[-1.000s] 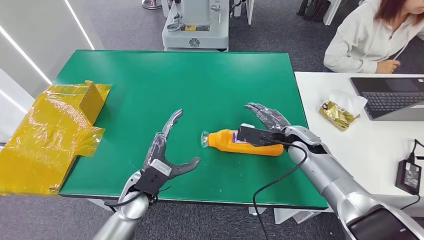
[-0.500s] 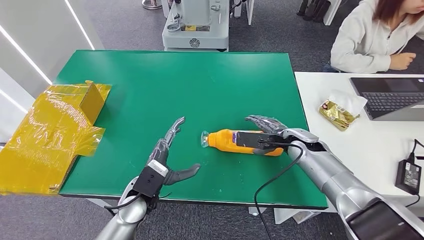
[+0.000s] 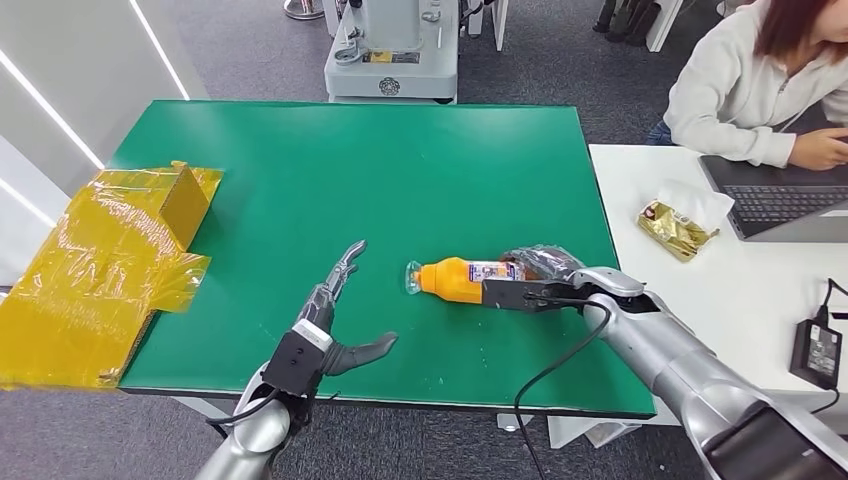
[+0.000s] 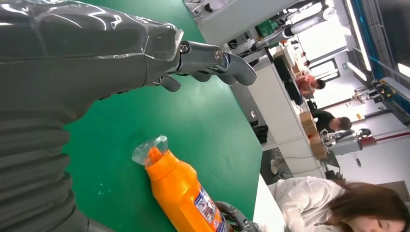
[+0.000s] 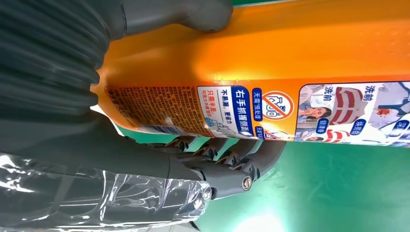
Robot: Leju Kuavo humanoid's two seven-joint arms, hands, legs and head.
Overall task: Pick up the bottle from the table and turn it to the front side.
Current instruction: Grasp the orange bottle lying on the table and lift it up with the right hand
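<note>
One bottle (image 3: pixel 463 279) (lying sideways) inside right robot hand (image 3: pixel 540 268).

1. I see my two arms (image 3: pixel 690 375) as silver metal tubes, shiny and rounded.
2. My left hand (image 3: pixel 330 320) and right hand (image 3: pixel 545 265) have dark grey fingers (image 5: pixel 227 150) under clear plastic wrap.
3. A black box (image 3: pixel 300 357) sits on each wrist, with a black cable (image 3: pixel 560 365) looping off it.
4. Up close, a grey ribbed cover (image 4: pixel 29 159) and small silver screws (image 5: pixel 245 181) show.
</note>
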